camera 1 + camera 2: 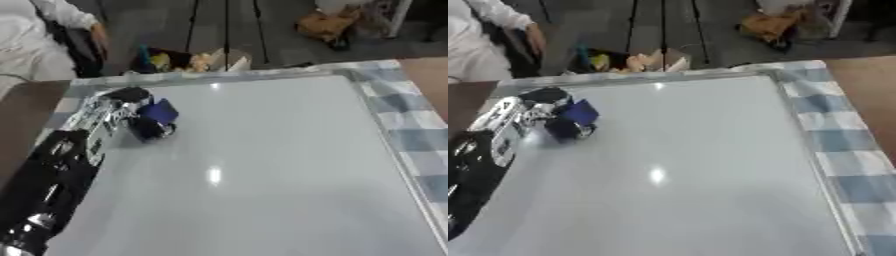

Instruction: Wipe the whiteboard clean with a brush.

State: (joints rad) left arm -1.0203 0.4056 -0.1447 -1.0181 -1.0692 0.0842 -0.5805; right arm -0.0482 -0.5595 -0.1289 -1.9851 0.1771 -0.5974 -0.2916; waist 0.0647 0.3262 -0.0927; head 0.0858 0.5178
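Where the arm came in from the lower left, the left hand (140,111) was curled round a blue brush (160,112) on the whiteboard (262,165), upper left. A checked cloth (833,135) lay beyond its right edge; the left eye view showed more arm.

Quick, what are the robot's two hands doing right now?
Left hand: closed round a blue brush, on the whiteboard near its far left corner.
Right hand: not in view.

Both head eyes look steeply down, close over the whiteboard (262,165), sharing nearly its whole surface
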